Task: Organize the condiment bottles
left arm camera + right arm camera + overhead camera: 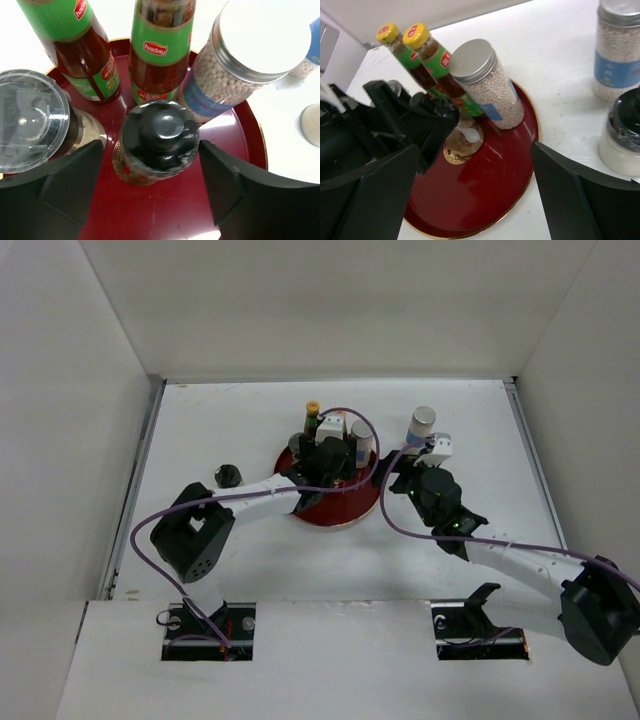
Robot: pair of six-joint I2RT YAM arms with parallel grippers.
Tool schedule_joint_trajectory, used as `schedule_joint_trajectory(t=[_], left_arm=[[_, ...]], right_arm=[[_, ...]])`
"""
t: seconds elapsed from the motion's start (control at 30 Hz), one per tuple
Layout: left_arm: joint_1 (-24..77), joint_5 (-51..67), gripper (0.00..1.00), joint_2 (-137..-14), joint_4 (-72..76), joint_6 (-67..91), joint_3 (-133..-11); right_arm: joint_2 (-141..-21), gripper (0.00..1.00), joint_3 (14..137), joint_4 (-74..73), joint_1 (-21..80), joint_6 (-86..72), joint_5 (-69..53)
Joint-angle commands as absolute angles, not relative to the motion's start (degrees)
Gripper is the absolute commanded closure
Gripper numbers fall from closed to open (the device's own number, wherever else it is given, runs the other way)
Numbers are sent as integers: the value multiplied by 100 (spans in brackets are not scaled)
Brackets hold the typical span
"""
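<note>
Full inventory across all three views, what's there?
sauce bottles: 2, dark, yellow caps, back of tray
shakers: 2, white, silver caps; one on tray, one on table right of it
dark-lidded jar: 1, tray centre
clear-topped jar: 1, pale contents, tray's left side
white-filled jar: 1, dark lid, table by off-tray shaker
small dark object: 1, table left of tray
tray: 1, red, gold rim
table: white
left pincer: black, open, straddling dark-lidded jar
right pincer: black, open, empty
</note>
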State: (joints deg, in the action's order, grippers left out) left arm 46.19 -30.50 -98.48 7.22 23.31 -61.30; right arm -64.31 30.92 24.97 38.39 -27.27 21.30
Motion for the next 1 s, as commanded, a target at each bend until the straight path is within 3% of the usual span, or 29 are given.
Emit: schedule_joint_trajectory(t=[0.0,0.13,0.27,0.53,0.73,0.97], left_arm=[[4662,-3217,21,-9625,1072,2092,-6381],[4759,-3383,16,-8862,1020,2030,-5996],[4759,-3603,18,-7475,906,2127,-5118],[3680,-4465,15,-5380,-1642,2909,-3991],[2651,-3640,14,-5580,-1293,2927,-3648],[2360,-3920,13,-6353,-424,3068,-3533]], right_arm=[[-6214,0,3059,2655,3713,-2856,2355],[-6030,0,2980,2680,3705,-2891,2478],[-6020,0,2953,2690,3678,-2936,2505],[-6416,0,3138,2707,3722,-2883,2276],[-6521,0,3173,2751,3774,-2857,2136],[-6706,0,3234,2777,3819,-2804,2066]])
